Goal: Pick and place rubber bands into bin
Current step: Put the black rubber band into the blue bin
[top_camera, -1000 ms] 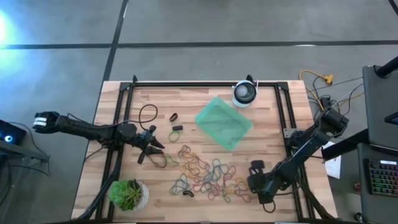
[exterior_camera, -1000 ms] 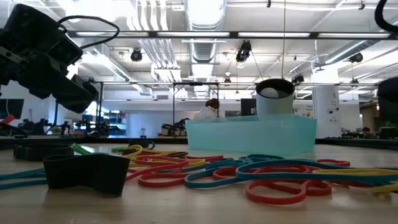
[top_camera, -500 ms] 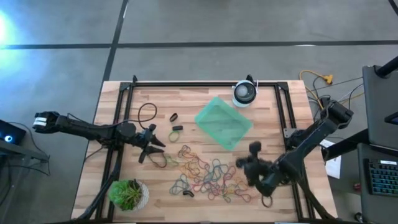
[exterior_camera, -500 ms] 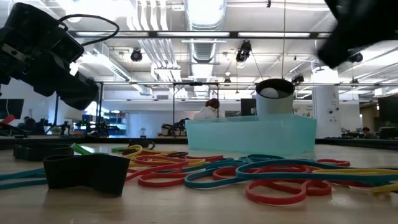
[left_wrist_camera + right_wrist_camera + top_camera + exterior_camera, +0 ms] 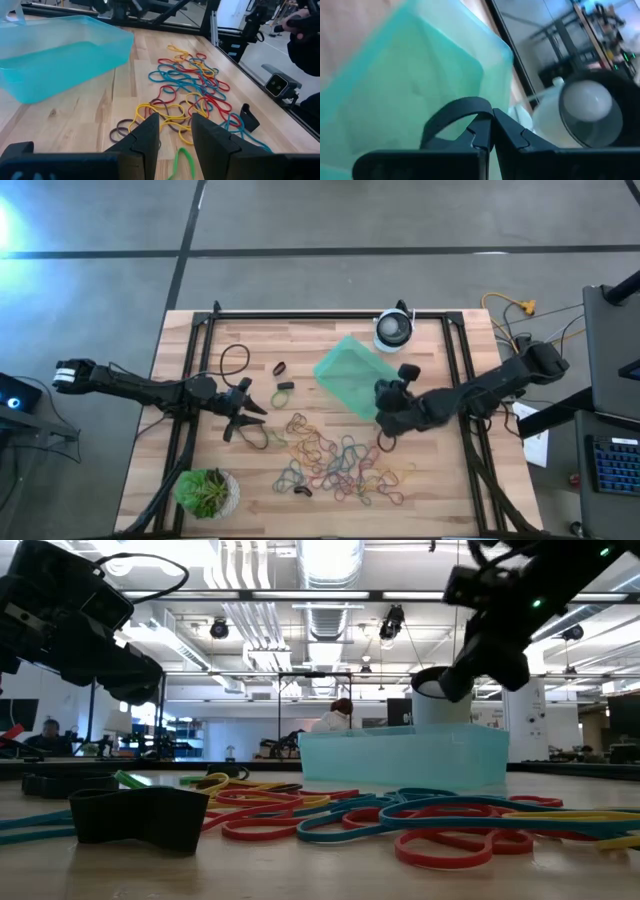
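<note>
Band (image 5: 451, 116) in right pincer (image 5: 492, 131) (over bin (image 5: 410, 90))

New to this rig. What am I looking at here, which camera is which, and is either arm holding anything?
These are two robot arms at a wooden table, each ending in a two-finger gripper. One picture looks straight down, one looks level across the tabletop, and one comes from each arm's wrist.

On the table lie a heap of coloured rubber bands, a mint-green bin, a round white-and-black device and a potted plant.

The right gripper is shut on a black rubber band, seen in its wrist view just above the bin. The left gripper is low over the table at the heap's edge, its fingers apart and holding nothing.
</note>
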